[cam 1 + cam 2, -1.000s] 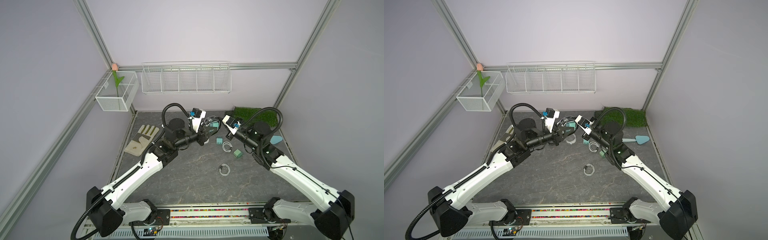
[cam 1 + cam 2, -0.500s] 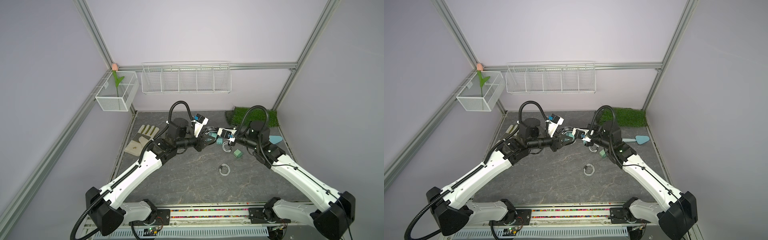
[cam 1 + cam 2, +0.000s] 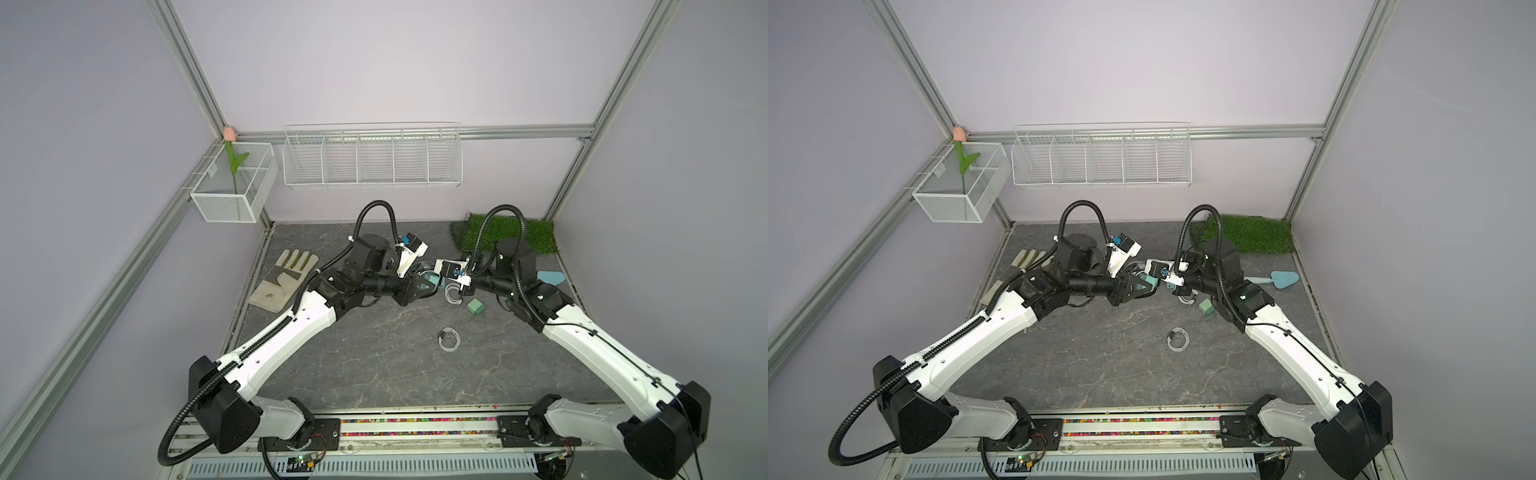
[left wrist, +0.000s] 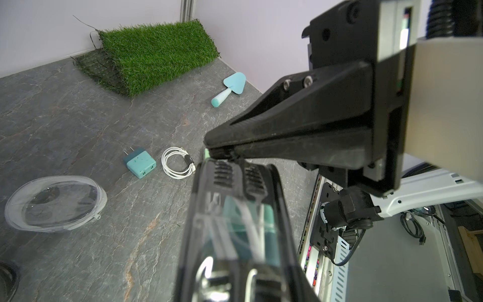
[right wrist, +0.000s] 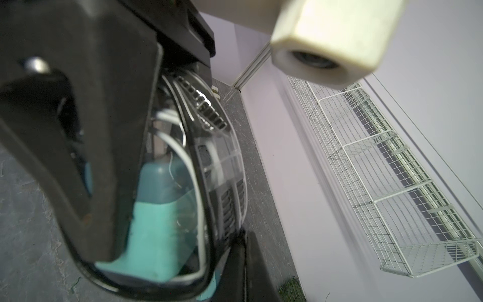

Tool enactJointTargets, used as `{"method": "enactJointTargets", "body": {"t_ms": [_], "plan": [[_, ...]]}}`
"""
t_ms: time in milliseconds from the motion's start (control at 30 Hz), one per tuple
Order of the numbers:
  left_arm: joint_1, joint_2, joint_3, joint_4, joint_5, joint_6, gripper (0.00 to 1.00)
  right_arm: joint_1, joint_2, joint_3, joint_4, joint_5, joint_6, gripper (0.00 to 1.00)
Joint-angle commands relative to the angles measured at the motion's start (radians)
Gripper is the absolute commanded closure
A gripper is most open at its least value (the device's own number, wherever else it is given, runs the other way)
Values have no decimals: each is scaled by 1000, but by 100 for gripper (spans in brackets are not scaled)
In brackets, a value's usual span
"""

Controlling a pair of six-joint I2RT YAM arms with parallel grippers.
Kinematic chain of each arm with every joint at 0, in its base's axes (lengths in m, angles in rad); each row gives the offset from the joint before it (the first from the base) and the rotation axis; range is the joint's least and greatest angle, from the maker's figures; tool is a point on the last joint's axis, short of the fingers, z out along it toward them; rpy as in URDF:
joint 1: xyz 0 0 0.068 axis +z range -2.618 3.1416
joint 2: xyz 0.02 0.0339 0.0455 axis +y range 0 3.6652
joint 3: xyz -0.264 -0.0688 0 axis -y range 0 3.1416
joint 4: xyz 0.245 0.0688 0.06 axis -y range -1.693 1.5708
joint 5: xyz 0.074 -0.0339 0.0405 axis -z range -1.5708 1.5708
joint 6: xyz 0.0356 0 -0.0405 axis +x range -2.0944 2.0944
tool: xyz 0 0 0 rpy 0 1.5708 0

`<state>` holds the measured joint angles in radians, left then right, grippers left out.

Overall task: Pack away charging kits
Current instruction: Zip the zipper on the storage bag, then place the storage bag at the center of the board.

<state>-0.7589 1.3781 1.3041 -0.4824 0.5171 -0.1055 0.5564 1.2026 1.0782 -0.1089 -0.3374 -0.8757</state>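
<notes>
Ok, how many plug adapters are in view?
3. One teal adapter inside the held black-rimmed case; a loose teal adapter beside a coiled cable; a green adapter on that cable's other side. Others may be hidden.

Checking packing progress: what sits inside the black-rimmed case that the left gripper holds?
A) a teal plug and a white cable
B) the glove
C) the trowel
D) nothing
A: through the clear wall of the black-rimmed case, the right wrist view shows a teal plug and a white cable.

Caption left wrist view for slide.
Left end effector holds packed black-rimmed case, right end effector at its rim; adapter, cable, clear case beyond.
</notes>
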Motion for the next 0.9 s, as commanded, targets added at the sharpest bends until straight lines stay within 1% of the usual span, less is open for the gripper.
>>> {"method": "enactJointTargets", "body": {"t_ms": [0,67,133,267,367,433,500,533,567,600,633,700,733,800,867], "plan": [[-59,51,13,-155,126,58,100,-7,-6,63,151,-49,17,94],[-70,71,26,-167,118,64,100,-2,1,83,131,-84,22,94],[-88,89,44,-193,110,79,100,2,15,96,120,-76,17,94],[-105,93,41,-216,95,94,100,-4,43,82,189,63,-19,94],[-105,87,24,-219,95,101,100,-16,62,98,197,109,-35,94],[-105,89,22,-223,101,105,100,-15,64,111,186,90,-34,94],[-105,90,24,-223,90,107,100,-16,54,111,178,33,-17,93],[-105,89,24,-219,80,106,100,-13,46,106,179,6,-4,89],[-104,84,24,-209,56,100,100,-13,34,93,189,-30,15,78],[-102,79,25,-201,30,94,100,-13,20,74,213,-55,42,64],[-99,72,27,-192,5,84,100,-10,9,54,245,-67,67,58],[-72,50,18,-147,-59,6,100,-8,-14,17,290,-77,119,50],[-49,35,0,-101,-75,-36,100,-10,-19,10,295,-66,144,47],[35,-11,-88,49,-54,-151,100,-11,-27,1,295,1,208,36],[134,-77,-232,273,-45,-308,100,-16,-29,-10,309,117,304,28]]}}
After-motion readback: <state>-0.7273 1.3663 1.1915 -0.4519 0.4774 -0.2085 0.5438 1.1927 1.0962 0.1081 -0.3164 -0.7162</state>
